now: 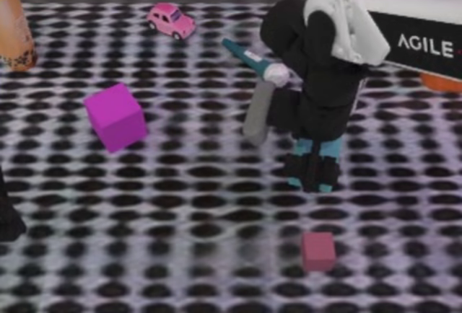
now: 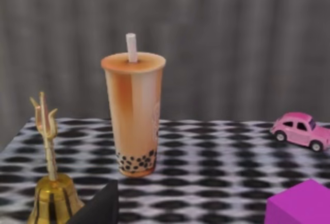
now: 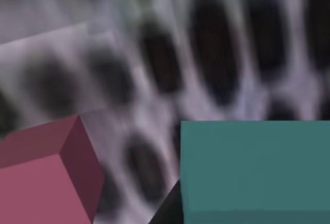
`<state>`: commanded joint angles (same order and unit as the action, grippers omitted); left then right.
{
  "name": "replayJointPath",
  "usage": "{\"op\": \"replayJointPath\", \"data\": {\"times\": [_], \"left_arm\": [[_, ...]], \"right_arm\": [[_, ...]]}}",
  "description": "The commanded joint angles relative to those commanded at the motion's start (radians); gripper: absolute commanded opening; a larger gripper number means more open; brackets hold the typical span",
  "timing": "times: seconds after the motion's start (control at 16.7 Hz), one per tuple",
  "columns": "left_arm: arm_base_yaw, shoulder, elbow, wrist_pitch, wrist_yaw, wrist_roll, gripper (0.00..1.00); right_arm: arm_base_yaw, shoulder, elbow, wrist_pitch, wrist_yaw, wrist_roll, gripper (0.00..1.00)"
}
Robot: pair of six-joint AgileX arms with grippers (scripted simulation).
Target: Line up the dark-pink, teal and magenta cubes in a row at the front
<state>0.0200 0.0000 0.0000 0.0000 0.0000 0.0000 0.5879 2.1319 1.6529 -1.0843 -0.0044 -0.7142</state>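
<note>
Far left: orange bubble-tea cup with a white straw, a gold bell just beside it in the left wrist view. Left gripper parked at the left edge, fingers impossible to judge. Magenta cube left of centre; small pink toy car farther back. Teal-handled tool near the middle. Right arm lettered "AGILE". Right gripper clamped on the teal cube, right of centre. Dark-pink cube on the table just nearer.
</note>
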Motion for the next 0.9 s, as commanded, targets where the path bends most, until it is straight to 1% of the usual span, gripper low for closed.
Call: {"op": "replayJointPath", "data": {"times": [0.36, 0.48, 0.6, 0.9], "left_arm": [[0.000, 0.000, 0.000, 0.000, 0.000, 0.000, 1.00], [0.000, 0.000, 0.000, 0.000, 0.000, 0.000, 1.00], [0.000, 0.000, 0.000, 0.000, 0.000, 0.000, 1.00], [0.000, 0.000, 0.000, 0.000, 0.000, 0.000, 1.00]], "right_arm": [[0.210, -0.103, -0.105, 0.002, 0.000, 0.012, 0.00], [0.262, -0.129, -0.130, 0.003, 0.001, 0.015, 0.00], [0.276, -0.137, -0.137, 0.004, 0.001, 0.016, 0.00], [0.272, -0.128, -0.146, 0.020, 0.000, 0.018, 0.00]]}}
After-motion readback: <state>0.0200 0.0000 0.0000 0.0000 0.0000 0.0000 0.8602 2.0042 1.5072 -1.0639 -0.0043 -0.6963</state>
